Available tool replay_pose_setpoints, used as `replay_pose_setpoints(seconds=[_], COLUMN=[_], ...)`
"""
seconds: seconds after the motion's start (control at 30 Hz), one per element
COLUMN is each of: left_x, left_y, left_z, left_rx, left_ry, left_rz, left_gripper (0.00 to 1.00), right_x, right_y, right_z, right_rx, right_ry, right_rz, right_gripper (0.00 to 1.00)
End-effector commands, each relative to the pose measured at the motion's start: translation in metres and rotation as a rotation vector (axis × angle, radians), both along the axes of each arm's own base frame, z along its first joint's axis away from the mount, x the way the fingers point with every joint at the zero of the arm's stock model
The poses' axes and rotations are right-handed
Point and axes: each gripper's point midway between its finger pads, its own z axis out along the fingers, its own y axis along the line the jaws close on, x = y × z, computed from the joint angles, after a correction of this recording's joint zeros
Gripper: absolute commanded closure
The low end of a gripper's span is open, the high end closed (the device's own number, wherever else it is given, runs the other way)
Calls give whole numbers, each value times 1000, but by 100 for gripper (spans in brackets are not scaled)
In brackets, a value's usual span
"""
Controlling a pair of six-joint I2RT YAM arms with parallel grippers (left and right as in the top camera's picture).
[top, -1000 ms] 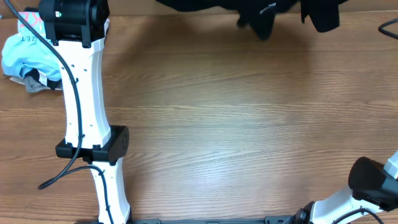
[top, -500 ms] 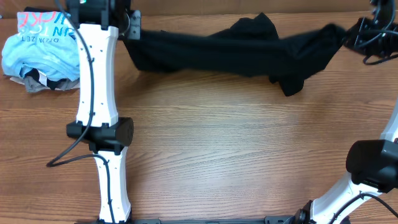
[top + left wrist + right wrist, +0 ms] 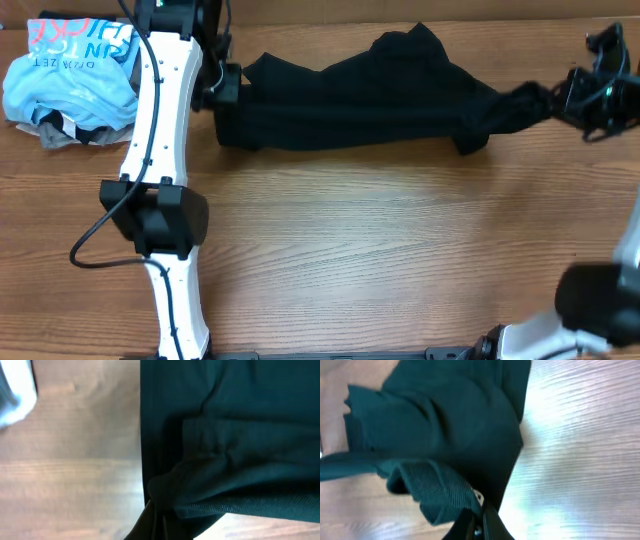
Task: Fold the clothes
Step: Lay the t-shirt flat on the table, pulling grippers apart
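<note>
Stretching across the far part of the wood-grain counter [image 3: 400, 250], the black T-shirt [image 3: 360, 100] forms a long, sagging band between the 2 claws. Its cloth is soft and matte, gathered into lengthwise folds. A rumpled hump rises along its far edge right of mid-span, and a loose flap droops toward the near side further right. Toward the right end the band narrows into a twisted rope of fabric. From above I cannot tell whether its near edge touches the wood.

The left claw [image 3: 226, 88] is clamped on the shirt's left end, left of the counter's middle. In the left wrist view its dark fingers [image 3: 142, 527] pinch a bunched corner, and a stitched hem runs rightward from the grip below a smooth panel crossed by a seam. The right claw [image 3: 568, 96] is clamped on the narrow right end, near the far right edge. In the right wrist view its fingers [image 3: 462, 527] are closed on a ribbed, knit-textured edge, with the rest of the cloth spreading in broad folds over glossy, streaked wood.

At the far left, apart from the T-shirt, a crumpled light blue shirt [image 3: 65, 85] with pink and white lettering lies in a heap, with a scrap of grey cloth [image 3: 55, 132] at its near edge.
</note>
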Motion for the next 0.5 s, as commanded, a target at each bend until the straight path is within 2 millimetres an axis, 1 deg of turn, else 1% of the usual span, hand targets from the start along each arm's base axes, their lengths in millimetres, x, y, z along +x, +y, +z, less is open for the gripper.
replay_pose_setpoints(seconds=[0.0,0.13,0.2,0.3,0.47], left_x=[-26,-48,-61,-82,-113], left_y=[15,15,13,9,9], left_z=[34,33,25,3,-44], left_rx=[36,32,35,51,83], left_ry=[-49,-8,38,138,299], left_rz=[73,74,67,55,75], left_gripper=[96,96,96,96,96], right_x=[-36,-68,-83,-104,-122], right_y=[7,19,25,32,39], right_z=[-12,-35,-44,-57,-80], right_rx=[5,22,30,37,54], right_ry=[11,14,19,43,109], right_rz=[-73,-115,-133,-136,-138], right_gripper=[96,96,96,96,96])
